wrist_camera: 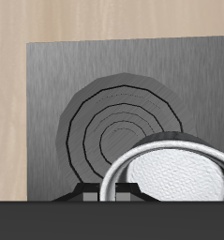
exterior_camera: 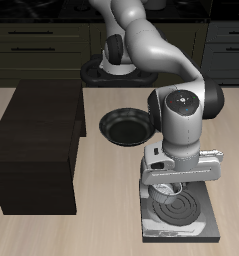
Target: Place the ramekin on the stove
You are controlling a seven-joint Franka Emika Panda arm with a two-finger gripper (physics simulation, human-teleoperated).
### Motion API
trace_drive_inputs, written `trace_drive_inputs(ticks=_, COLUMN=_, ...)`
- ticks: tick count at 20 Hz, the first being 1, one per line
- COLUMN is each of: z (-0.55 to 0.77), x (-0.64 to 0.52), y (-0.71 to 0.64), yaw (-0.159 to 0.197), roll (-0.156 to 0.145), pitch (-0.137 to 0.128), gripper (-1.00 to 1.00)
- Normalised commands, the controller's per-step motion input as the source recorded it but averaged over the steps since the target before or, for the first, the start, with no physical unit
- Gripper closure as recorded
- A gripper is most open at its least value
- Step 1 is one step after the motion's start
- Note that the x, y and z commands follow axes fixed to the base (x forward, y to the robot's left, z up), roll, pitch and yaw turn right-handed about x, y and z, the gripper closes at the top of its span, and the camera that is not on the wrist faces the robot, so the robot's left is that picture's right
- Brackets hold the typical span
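The ramekin shows in the lower right of the wrist view, its pale rim overlapping the ring marks of the stove. From outside, the gripper hangs directly over the burner rings near the table's front edge, the ramekin clasped between its fingers. A black frying pan sits farther back, beside the dark cabinet block.

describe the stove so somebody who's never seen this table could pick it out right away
Start at the big dark cabinet and look across the table toward the front edge, under the gripper. The stove is the flat grey square slab there. Unlike the round black pan farther back, it is square with concentric burner rings.
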Motion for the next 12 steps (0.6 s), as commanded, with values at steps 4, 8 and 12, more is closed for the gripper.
trace_drive_inputs(ticks=4, z=0.15, x=-0.23, y=-0.04, yaw=-0.002, roll=0.001, pitch=-0.021, gripper=-1.0)
trace_drive_inputs(ticks=8, z=0.2, x=-0.16, y=0.02, yaw=0.016, roll=0.038, pitch=-0.051, gripper=-1.0)
trace_drive_inputs(ticks=12, z=0.2, x=-0.28, y=0.02, yaw=0.007, roll=0.011, pitch=-0.041, gripper=-1.0)
